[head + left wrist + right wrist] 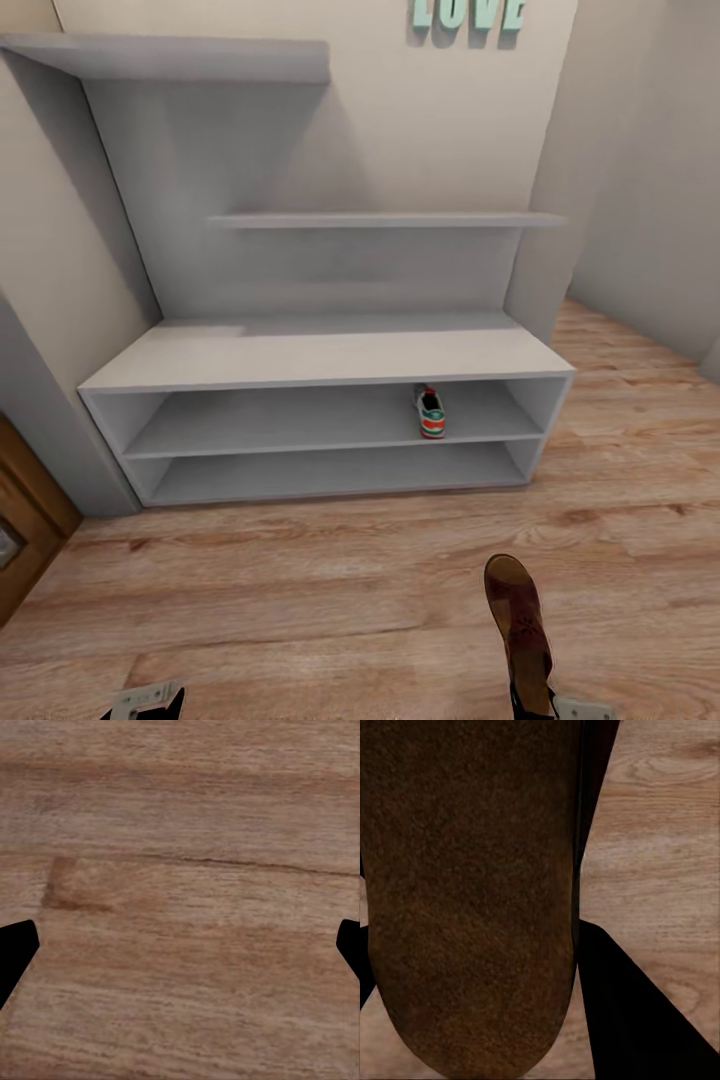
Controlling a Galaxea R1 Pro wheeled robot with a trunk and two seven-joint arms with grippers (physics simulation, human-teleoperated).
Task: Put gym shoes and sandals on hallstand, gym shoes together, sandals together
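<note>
Sandal (pixel 518 620) in my right hand (pixel 532 700): flat, dark brown, leather-look, with a reddish-brown mottled footbed and a rounded toe pointing toward the hallstand (pixel 320 355). In the head view I see it at the lower right, held clear above the corridor floor (pixel 300 590). In the right wrist view its sole (pixel 472 892) is a grainy, uniformly dark brown surface with a rounded end, and the black fingers (pixel 637 1012) sit against its sides, so I record the right hand as closed on the sandal at its heel end.

One gym shoe (pixel 431 411) stands on the upper of the two low open shelves, toward the right end, heel facing me: white body, teal-green stripes, orange-red heel patch. It rests on the shelf, off the floor.

My left hand (pixel 180 945) is spread wide; its two black fingertips (pixel 15 952) appear at opposite edges of the left wrist view with bare planks between them, holding nothing.

Hallstand: light grey, matte, wide, with a flat bench top, two long low shelves, and stepped wall shelves above. Floor: light brown wood planks with visible grain and knots. Walls are pale; teal letters (pixel 467 14) are mounted high on the wall, and a brown wooden door (pixel 25 520) edge shows at the left.
</note>
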